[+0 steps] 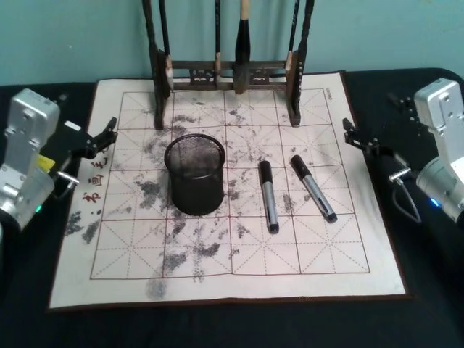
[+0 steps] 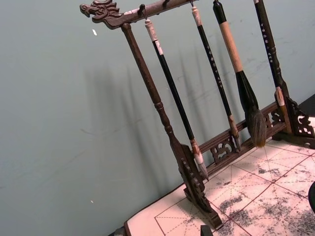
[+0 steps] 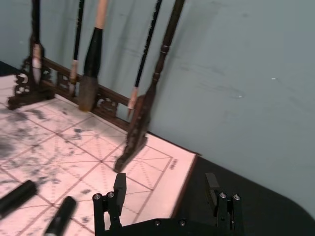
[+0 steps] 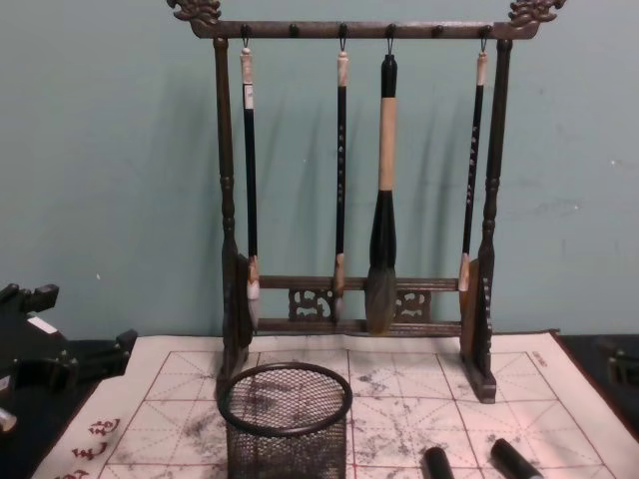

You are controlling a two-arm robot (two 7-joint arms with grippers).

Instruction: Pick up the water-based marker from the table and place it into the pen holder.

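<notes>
Progress: nothing is judged done so far; no marker has been lifted, so the grasp, the carry and the drop are all left.
Table [image 1: 217, 330]: a dark top, covered for the most part by an ink-stained gridded mat [image 1: 304, 254].
Left-hand marker [image 1: 268, 197]: laid flat on the mat, right of its middle, untouched.
Right-hand marker [image 1: 313, 188]: laid flat beside the first and apart from it, nearer the mat's right edge. The two look alike, so it cannot be told which one the task means.
Pen holder [image 1: 194, 174]: stood upright on the mat, left of its middle and apart from both markers. Nothing is seen inside it.
Left gripper [image 1: 104, 136]: held at the mat's left edge with its claw spread wide and nothing gripped.
Right gripper [image 3: 166, 186]: held over the table just off the mat's right edge with its claw spread wide and nothing gripped. It is judged the better placed for the markers.
Brush rack [image 4: 290, 29]: set along the mat's far edge, with four brushes hung from it.
</notes>
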